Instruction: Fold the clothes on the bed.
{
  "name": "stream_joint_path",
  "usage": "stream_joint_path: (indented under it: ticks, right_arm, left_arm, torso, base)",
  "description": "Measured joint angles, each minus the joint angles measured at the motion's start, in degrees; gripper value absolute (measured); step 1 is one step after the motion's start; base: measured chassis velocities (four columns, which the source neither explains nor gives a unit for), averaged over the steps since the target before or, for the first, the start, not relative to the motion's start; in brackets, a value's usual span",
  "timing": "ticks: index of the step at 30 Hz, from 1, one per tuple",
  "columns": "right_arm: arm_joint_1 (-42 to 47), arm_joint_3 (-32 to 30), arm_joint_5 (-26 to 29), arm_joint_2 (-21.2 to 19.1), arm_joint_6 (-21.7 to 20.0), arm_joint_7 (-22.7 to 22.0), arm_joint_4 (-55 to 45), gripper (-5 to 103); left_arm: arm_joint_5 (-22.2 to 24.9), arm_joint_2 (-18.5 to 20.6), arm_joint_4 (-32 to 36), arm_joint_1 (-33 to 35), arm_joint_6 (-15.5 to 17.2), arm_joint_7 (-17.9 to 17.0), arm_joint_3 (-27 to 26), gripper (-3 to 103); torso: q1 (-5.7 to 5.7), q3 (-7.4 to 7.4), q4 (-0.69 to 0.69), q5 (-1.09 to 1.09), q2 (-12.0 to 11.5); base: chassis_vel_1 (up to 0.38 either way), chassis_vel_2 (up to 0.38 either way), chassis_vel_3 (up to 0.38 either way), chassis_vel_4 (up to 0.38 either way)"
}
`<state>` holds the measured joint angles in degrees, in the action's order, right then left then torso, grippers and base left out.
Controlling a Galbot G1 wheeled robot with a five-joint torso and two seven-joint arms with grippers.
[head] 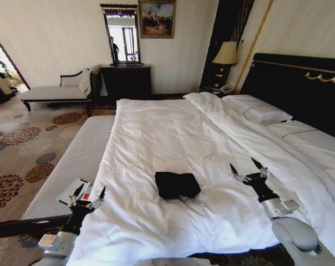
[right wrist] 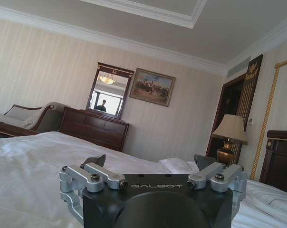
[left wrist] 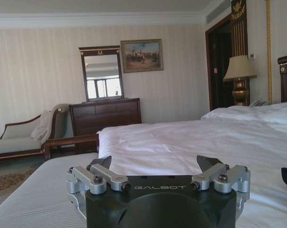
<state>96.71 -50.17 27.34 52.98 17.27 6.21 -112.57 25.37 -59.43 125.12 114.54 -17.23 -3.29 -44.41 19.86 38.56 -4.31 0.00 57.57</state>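
Head view looks down a large double bed (head: 156,138) with white sheets and a dark wood headboard. A black soft-fabric T-shirt (head: 177,184) lies on the white duvet toward the near side of the bed, between the two arms, already gathered into a small, compact, roughly rectangular bundle. The left gripper (head: 89,195) hovers at the bed's left edge, well apart from the shirt, its two dark fingers spread wide and holding nothing. The right gripper (head: 247,168) sits above the duvet to the shirt's right, also apart from it, its fingers likewise splayed and empty. Both wrist views show the jaws standing wide over white bedding. Judging by the tidy bundle and both tools clear of it, the folding looks finished or nearly so; at most a final neatening may remain
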Motion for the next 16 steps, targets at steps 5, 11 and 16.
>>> stream_joint_path:
  ticks: [5,11,16]
  right_arm:
    - [-0.05,0.05,0.05,-0.04,-0.07,0.0,0.0,100]
    - [-0.07,0.08,0.1,-0.07,-0.15,0.0,0.0,100]
    - [-0.09,0.1,0.12,-0.09,-0.18,-0.01,0.02,100]
  left_arm:
    - [0.0,0.0,0.0,0.0,0.0,0.0,0.0,100]
    - [0.0,0.0,0.0,0.0,0.0,0.0,0.0,100]
    - [0.0,0.0,0.0,0.0,0.0,0.0,0.0,100]
  torso:
    - [0.0,0.0,0.0,0.0,0.0]
    - [0.0,0.0,0.0,0.0,0.0]
    - [0.0,0.0,0.0,0.0,0.0]
  base:
    - [0.0,0.0,0.0,0.0]
    - [0.0,0.0,0.0,0.0]
    - [0.0,0.0,0.0,0.0]
